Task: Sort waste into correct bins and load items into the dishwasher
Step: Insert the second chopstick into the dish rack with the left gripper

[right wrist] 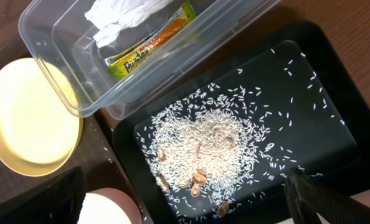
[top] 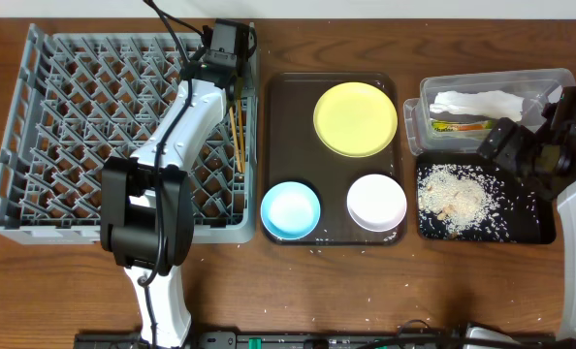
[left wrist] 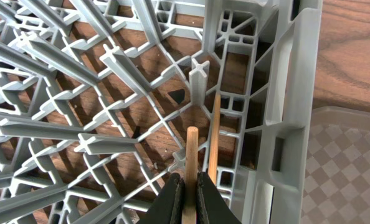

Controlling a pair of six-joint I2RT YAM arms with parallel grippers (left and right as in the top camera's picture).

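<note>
Now your left gripper (left wrist: 188, 186) clamps a chopstick (left wrist: 190, 149) at the rack's (top: 36, 116) 3 o'clock edge; your right gripper (top: 517, 153) gapes over the black tray (top: 535, 228) of rice (top: 453, 199). Loose grains (top: 366, 297) dot the tray.

Left gripper (left wrist: 188, 186), reached far forward and pointing down, pinches tight on a chopstick (left wrist: 190, 149); right gripper (top: 518, 147) hangs with jaws spread wide.
</note>
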